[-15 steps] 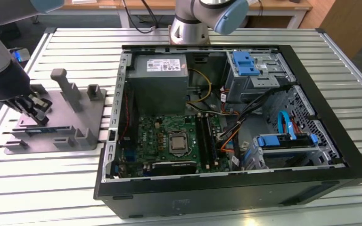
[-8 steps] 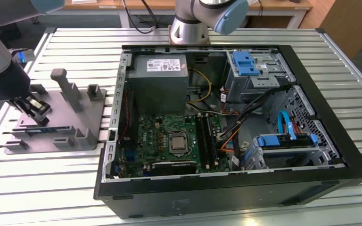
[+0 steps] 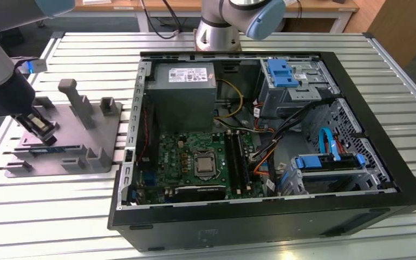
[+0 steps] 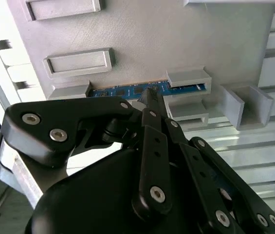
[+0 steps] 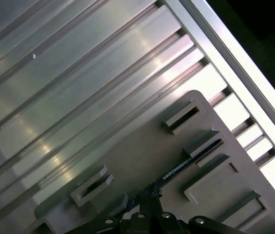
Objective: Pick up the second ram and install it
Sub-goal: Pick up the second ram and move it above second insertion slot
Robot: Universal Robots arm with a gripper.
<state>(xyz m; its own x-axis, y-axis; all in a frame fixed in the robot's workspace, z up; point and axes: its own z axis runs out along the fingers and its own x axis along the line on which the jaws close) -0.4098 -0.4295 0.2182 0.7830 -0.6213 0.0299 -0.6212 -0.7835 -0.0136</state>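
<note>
- Pinches nothing, with the black linkage hand (image 4: 149, 95) drawn narrow by the top edge of the second ram (image 4: 122, 91), a long thin blue-green circuit strip with dark chips.
- Shows that strip standing on edge in a slot of the flat grey plastic fixture (image 3: 96, 135), on the slatted aluminium bench (image 3: 49, 216), well apart from the green motherboard (image 3: 186, 157) inside the open black computer case (image 3: 266, 222).
- Risks jamming or flexing the strip on a crooked lift, judging by the slot walls that hug both its ends in the second wrist view.
- Risks a slip as well, given so thin an edge to bite on.
- Offers open room straight above the fixture, narrowed only by the tall grey upright post (image 3: 74, 100) just beside the hand and by the case's metal side wall (image 3: 137, 108) toward the exterior view's right.
</note>
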